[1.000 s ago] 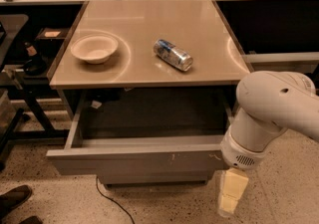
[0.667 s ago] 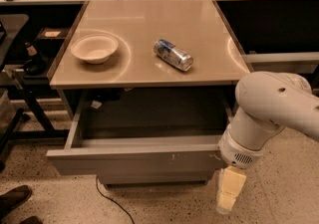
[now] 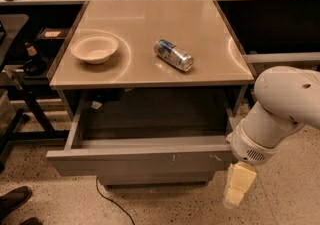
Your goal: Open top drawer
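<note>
The top drawer [image 3: 140, 163] stands pulled out below the tan table top [image 3: 150, 19]. Its flat grey front faces me, with small white scuffs right of centre, and its dark shallow inside [image 3: 150, 114] lies open to view. My gripper [image 3: 236, 191] hangs at the end of the white arm [image 3: 280, 114], just off the drawer front's right end and slightly below it, above the floor. It holds nothing that I can see.
A cream bowl [image 3: 95, 48] and a silver-blue can [image 3: 173, 54] lying on its side are on the table top. Another grey front [image 3: 150, 179] shows under the open drawer. A black cable [image 3: 107, 199] and a shoe [image 3: 12, 201] lie on the speckled floor. Dark shelving stands at left.
</note>
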Robot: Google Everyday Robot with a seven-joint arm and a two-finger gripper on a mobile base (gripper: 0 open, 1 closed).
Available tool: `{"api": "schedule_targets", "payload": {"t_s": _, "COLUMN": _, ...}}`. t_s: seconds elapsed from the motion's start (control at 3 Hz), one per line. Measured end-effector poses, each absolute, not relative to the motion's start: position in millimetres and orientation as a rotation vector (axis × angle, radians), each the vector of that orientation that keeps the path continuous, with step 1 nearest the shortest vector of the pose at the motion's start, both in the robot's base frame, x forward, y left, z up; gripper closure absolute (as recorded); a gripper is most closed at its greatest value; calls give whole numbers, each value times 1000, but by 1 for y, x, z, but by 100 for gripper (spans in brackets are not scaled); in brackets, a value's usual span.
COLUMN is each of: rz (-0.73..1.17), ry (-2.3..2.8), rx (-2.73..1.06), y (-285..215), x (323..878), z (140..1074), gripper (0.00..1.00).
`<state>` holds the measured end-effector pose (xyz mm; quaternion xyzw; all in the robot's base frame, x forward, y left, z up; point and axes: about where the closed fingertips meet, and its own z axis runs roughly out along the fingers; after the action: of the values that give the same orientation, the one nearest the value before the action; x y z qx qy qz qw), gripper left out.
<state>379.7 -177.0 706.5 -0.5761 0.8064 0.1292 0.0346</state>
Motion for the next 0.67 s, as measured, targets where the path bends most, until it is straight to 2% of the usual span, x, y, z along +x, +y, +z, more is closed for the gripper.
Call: {"api": "schedule_targets", "payload": {"t_s": 0.67, "rz": 438, "ry": 2395, "rx": -1828, "y": -144, "x": 414, "z": 694, "gripper": 0}}
